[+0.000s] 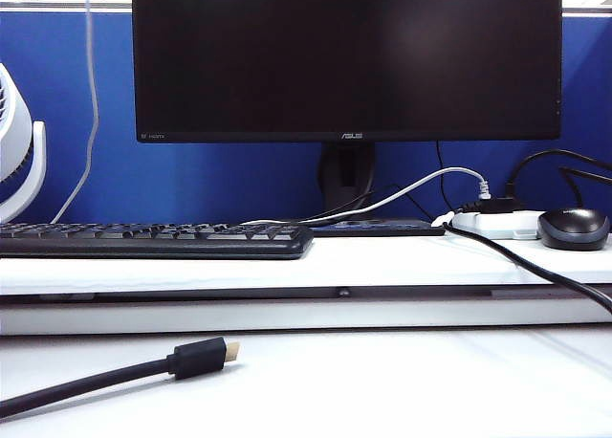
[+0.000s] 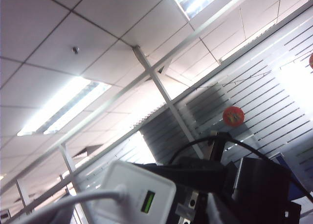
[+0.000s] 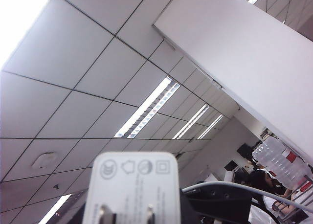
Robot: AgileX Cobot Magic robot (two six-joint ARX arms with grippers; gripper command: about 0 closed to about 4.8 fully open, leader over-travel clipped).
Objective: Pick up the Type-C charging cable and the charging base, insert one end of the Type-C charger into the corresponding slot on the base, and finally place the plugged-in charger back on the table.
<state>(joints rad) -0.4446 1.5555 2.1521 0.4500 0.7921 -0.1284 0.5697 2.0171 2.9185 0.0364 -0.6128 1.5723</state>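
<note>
Overhead, both wrist cameras are facing ceiling tiles. Beside the left gripper (image 2: 215,194), the small white block charging base (image 2: 134,197) is showing its green-lined port with the thin white Type-C charging cable (image 2: 73,200) plugged in; in the right wrist view its two prongs are showing. The right claw is seemingly clamped on the base; the left is open, though whether it is moving, I cannot tell. The black monitor (image 1: 346,55) is reading "ASUS"

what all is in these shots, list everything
monitor: one, black, back of the shelf
keyboard: one, black, shelf left
fan: one, white, far left
mouse: one, dark grey, shelf right
power strip: one, white, beside the mouse
grey-white cable: one, running to the strip
black cable: one, gold-tipped plug, on the table, front left
charging base: one, white, seen against the ceiling in both wrist views
Type-C charging cable: one, white, meeting the base's port face
left gripper: dark, beside the base, jaws open, any motion unclear
right gripper: dark, seemingly clamped on the base
</note>
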